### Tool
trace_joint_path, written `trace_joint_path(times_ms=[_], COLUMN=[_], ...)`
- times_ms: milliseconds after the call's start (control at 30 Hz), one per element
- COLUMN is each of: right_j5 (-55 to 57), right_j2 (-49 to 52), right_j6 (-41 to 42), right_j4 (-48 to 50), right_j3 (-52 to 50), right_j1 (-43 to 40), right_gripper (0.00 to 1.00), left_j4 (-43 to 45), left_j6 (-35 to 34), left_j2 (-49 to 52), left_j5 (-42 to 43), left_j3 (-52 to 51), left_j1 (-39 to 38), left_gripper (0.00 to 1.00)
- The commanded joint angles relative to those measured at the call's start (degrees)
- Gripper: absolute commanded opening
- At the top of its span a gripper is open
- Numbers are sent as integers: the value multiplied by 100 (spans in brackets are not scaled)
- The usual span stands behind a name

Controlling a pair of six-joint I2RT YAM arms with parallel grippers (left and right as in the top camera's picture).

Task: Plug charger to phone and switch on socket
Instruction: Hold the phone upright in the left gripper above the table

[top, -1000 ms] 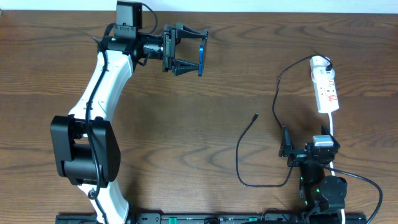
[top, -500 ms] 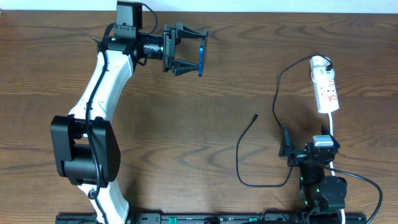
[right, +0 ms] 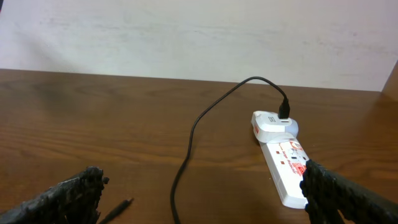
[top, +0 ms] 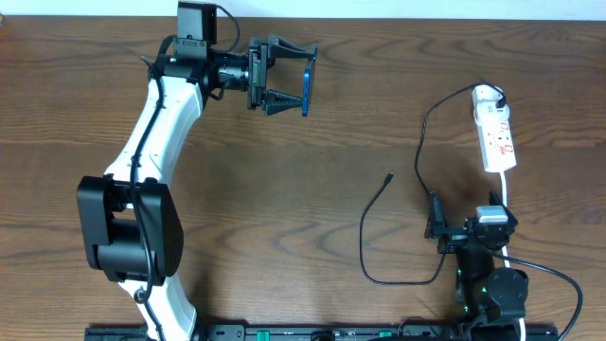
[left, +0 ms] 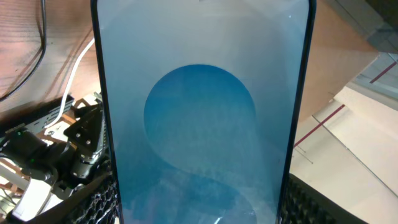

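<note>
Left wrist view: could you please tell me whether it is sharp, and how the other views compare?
Left wrist: the phone fills the frame, soft and hazy, paler towards the top. Right wrist: the socket and the charger are sharp, the right pincer's fingers blurred at the bottom corners. Overhead: evenly lit and sharp, shadows faint.

Blue phone [left: 199, 124], white socket [right: 283, 168] (red markings), white charger [top: 361, 244]

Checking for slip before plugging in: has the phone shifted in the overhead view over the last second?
No. The phone, clamped in the left gripper, sits at the same spot relative to the socket.
</note>
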Motion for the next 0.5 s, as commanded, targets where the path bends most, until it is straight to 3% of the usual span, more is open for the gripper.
trace_joint_path(times_ms=[0,467], right_j5=[44,44], right_j2=[-24,-24], right_j6=[-44,-44], right_j4=[-20,-20], right_j3=[-9,-9], right_j1=[28,28], right_gripper=[99,99], left_j4=[52,50], left_j6=[15,299], left_j2=[-83,-83], left_j5=[306,273], left_j3=[46,44], left_j1=[24,24], left_gripper=[73,73])
